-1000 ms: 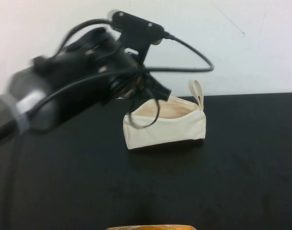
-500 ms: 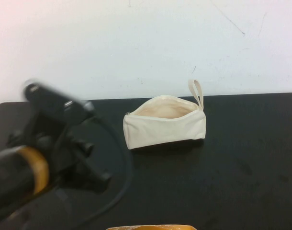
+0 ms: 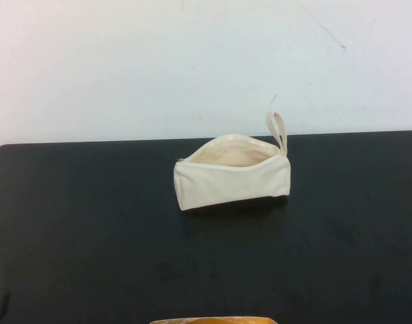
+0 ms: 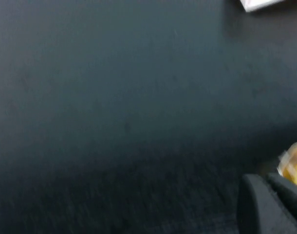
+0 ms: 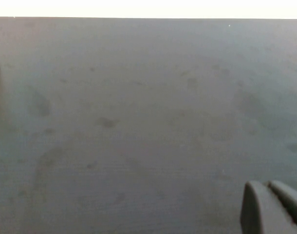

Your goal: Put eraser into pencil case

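1. The left gripper (image 4: 270, 204) shows only in its own wrist view, as a dark finger tip over bare black tabletop; whether its fingers are spread or pressed together cannot be told. It does not appear in the high view, so its place over the table cannot be fixed.
2. In that same wrist view a corner of the pencil case (image 4: 258, 4) sits at the frame's edge, well apart from the left gripper, and a blurred yellow object (image 4: 294, 163) lies just beside the finger tip.
3. The black table (image 3: 91, 236) spans the high view, with a white wall (image 3: 125, 67) behind its far edge.
4. The pencil case (image 3: 231, 177) stands near the far edge, about midway between the left and right edges. It is a cream fabric pouch, boxy and oblong, with its top gaping open and a small loop strap (image 3: 279, 131) rising from its right end.
5. The eraser cannot be seen in any view.
6. The right gripper (image 5: 272, 207) shows only in its own wrist view, as a grey finger tip above bare tabletop; its fingers' state cannot be told.
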Controlling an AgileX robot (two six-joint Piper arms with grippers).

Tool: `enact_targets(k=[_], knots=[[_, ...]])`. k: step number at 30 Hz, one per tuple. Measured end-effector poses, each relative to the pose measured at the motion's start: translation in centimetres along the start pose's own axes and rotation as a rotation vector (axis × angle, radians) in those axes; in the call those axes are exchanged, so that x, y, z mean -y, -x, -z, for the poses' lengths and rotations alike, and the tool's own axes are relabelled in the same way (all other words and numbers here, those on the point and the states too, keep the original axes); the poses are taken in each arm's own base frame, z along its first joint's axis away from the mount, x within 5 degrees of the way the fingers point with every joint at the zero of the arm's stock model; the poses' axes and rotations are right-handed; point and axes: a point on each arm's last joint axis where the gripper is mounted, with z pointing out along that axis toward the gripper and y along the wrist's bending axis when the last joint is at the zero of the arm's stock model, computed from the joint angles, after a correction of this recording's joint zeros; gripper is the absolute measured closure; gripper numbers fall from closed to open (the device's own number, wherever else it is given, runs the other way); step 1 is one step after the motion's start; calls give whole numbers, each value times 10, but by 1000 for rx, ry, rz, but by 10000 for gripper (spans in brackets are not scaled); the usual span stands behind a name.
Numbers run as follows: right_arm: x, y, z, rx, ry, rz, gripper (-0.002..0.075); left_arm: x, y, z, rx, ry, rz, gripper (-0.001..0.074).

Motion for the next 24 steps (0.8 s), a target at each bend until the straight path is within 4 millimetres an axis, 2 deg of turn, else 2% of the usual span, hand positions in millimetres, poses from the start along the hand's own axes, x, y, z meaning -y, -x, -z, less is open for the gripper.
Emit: enact_targets(k=[4,8,13,17,24], knots=[[0,0,0,0,0,0,727,-8,-13,13,-43,-13,36,736],[0,0,0,0,0,0,727,-13,-21,21,7,-49,-44,736],[0,0,0,0,0,0,727,-17,-34,12,193,-96,-105,736],[0,0,0,0,0,0,727,-19,-47,10,417,-123,-139,736],[0,0,0,0,0,0,727,-30,-84,-10,690,17,-5,736]])
